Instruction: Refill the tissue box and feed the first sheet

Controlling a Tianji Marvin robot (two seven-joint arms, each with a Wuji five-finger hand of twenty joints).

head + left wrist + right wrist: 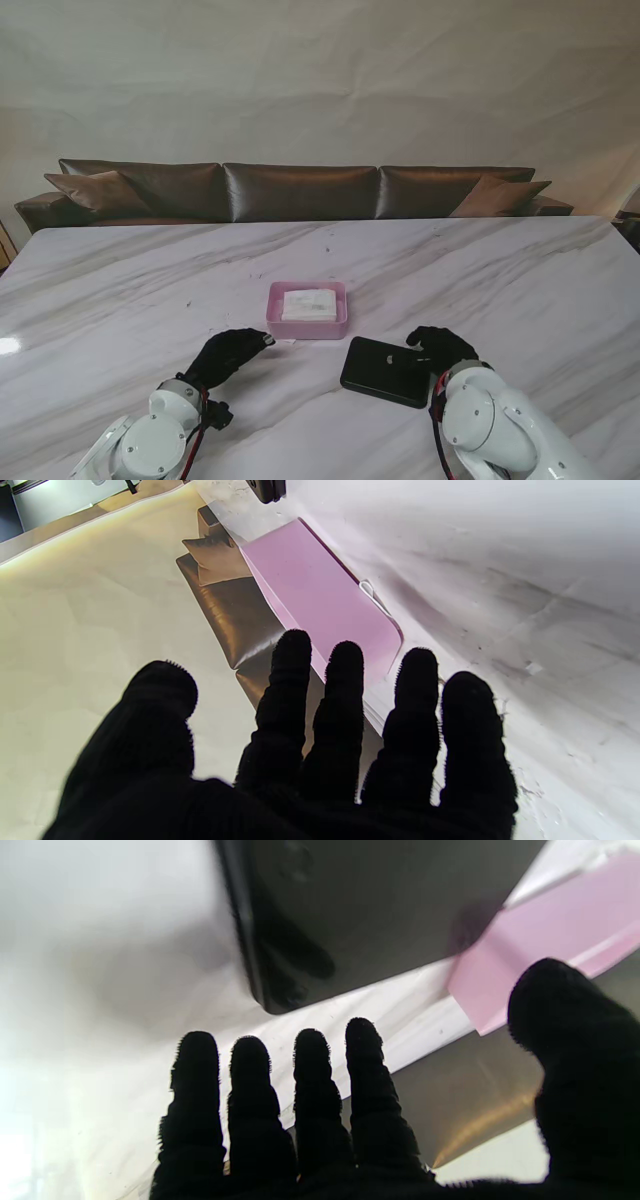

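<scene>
Sitting lidless, pink tissue box (307, 311) showing white tissues (308, 304); both hands spread, empty.

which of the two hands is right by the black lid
The right hand. Its fingertips reach the black lid, while the left hand sits beside the pink box.

A home-style living room staged as a robot test space.
A long brown leather sofa (300, 190) with loose cushions (90, 188) runs along the far edge of a white marble-look table (130, 290), well beyond the robot's black-gloved hands. Behind the sofa hangs a plain, creased beige fabric backdrop (320, 80), hiding any walls.
</scene>
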